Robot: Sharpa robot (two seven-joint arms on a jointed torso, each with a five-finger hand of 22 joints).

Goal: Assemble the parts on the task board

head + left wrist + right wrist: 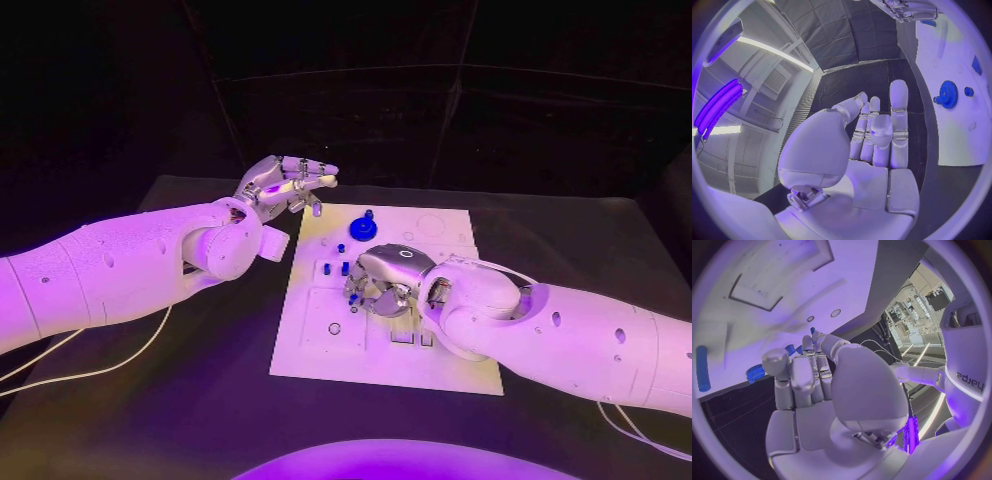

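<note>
**Robot hands at the task board**

While your left robot hand (pixel 289 185) hovers empty, fingers loosely spread, off the flat white task board's (pixel 329 350) far left corner, your right robot hand (pixel 387 281) hovers above mid-board; its grip can't be told. A toothed blue gear (pixel 362 226) sits near the far edge.

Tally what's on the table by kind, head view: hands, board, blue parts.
Hands: 2, left hand and right hand
Task board: 1
Blue gear: 1
Small blue pegs clear of the hands: 4
Total: 8
There is more blue at the right hand's fingertips, too hidden to count.
</note>
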